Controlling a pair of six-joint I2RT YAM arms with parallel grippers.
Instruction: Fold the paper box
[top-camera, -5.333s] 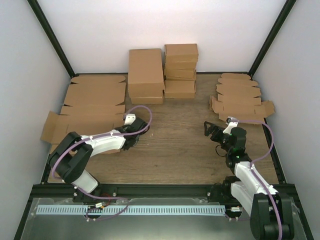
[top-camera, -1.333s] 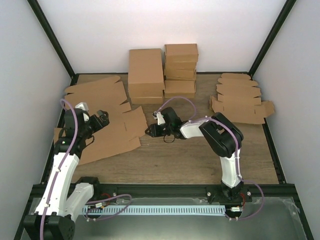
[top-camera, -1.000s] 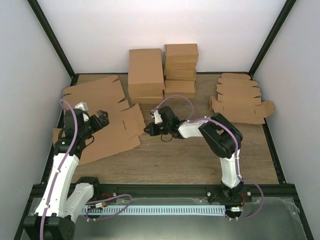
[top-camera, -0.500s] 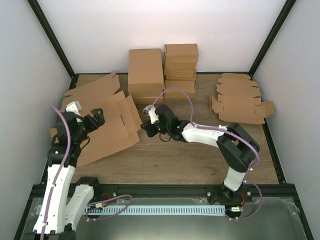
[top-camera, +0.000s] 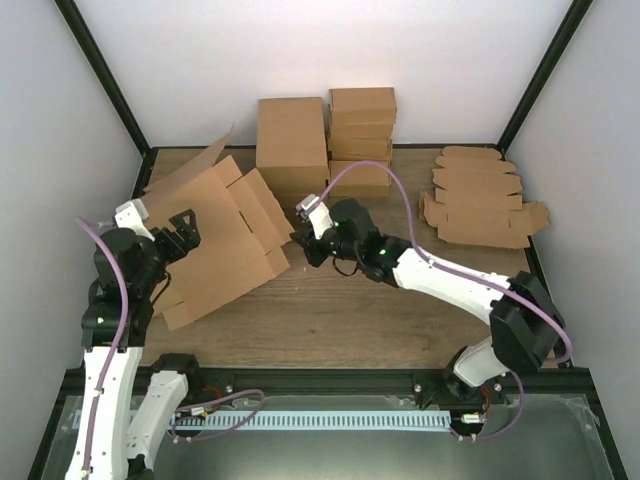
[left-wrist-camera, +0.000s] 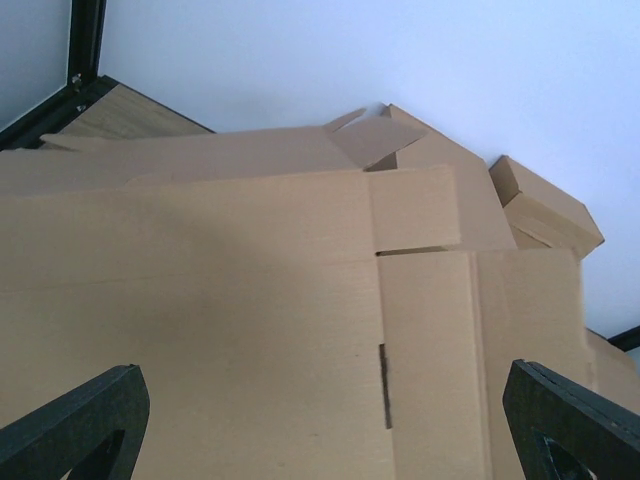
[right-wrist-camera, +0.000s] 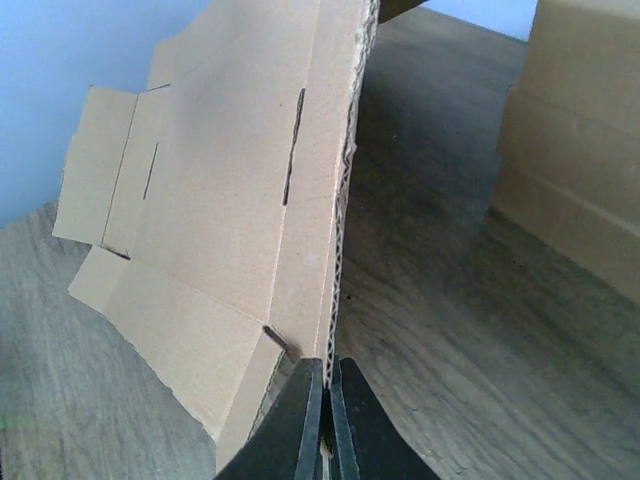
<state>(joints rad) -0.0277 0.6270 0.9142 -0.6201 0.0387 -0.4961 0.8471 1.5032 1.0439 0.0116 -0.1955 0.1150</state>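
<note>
Box-folding rig, top view: my right gripper (right-wrist-camera: 327, 388) is clamped shut on the edge of the paper box (top-camera: 215, 245), which stands tilted off the table (top-camera: 400, 320) at centre-left. My left gripper (top-camera: 182, 228), jaws wide apart, faces the sheet's broad panel at its left side.

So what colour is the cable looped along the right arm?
The thin looped cable is pale purple, clearest in the top external view.
</note>
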